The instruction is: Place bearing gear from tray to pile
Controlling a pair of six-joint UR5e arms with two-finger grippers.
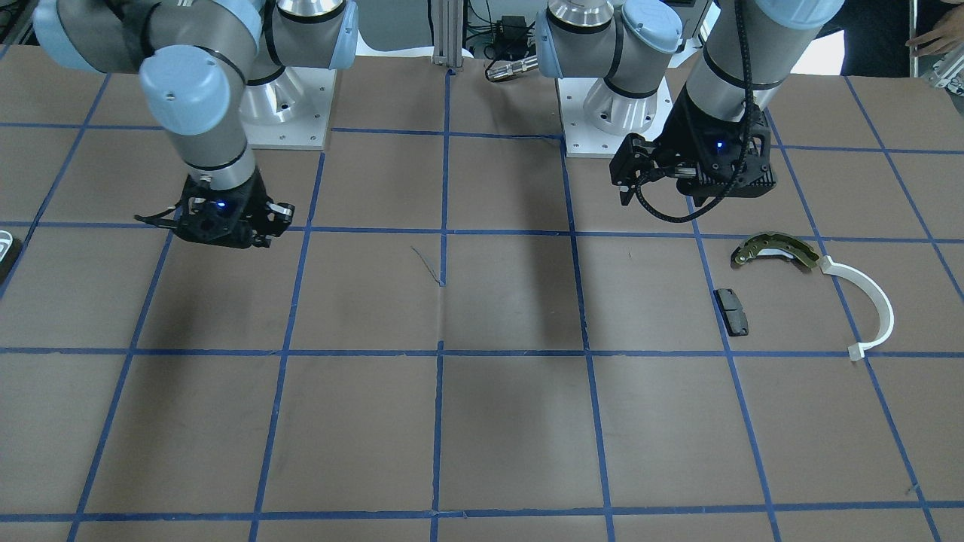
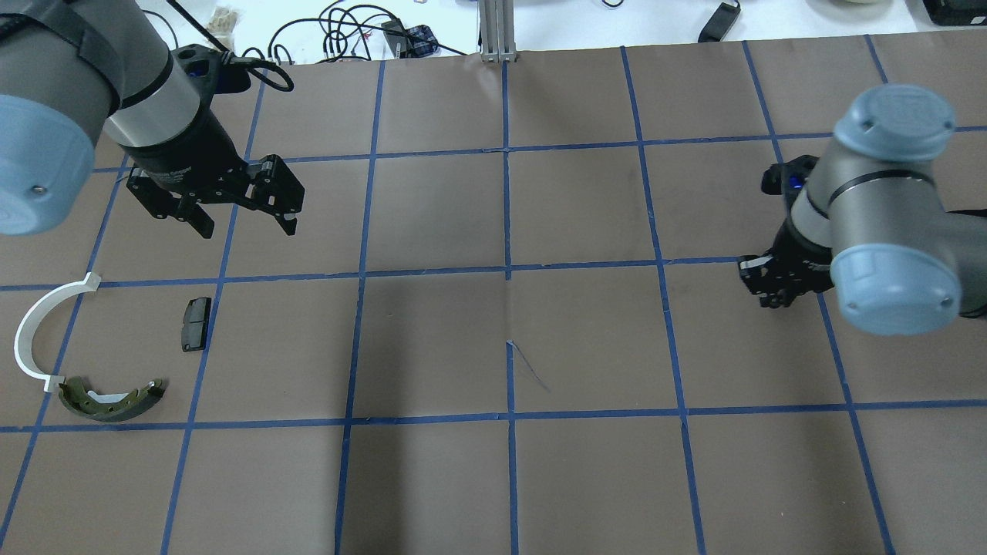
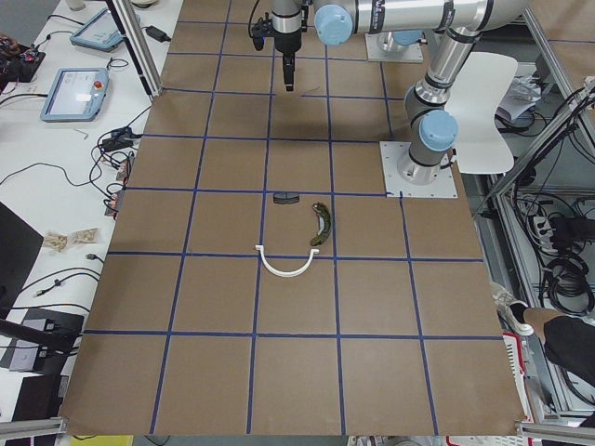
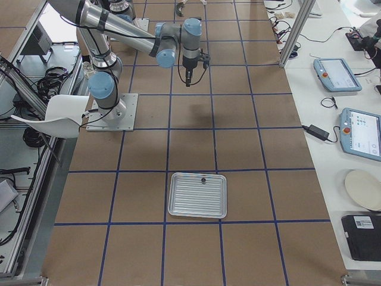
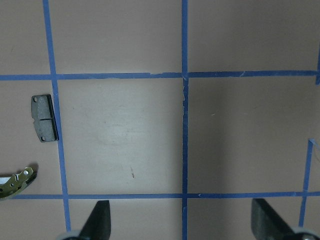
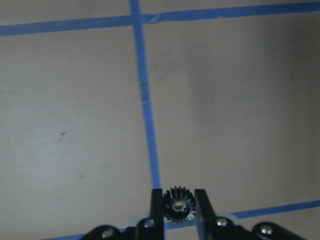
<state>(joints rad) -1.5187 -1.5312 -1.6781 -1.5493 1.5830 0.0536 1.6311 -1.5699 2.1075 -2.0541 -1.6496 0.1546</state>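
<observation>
Clamping a small black bearing gear in the right hand, aloft over the blue-taped brown bench, well apart from the metal tray. Holding the left hand spread wide near the pile: dark pad, olive brake shoe, white plastic arc.

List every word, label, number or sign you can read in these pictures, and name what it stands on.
No text can be read anywhere.
White label on the black box on the side bench: too small to read.
Screens of the two blue-edged grey tablets on that bench: too small to read.
</observation>
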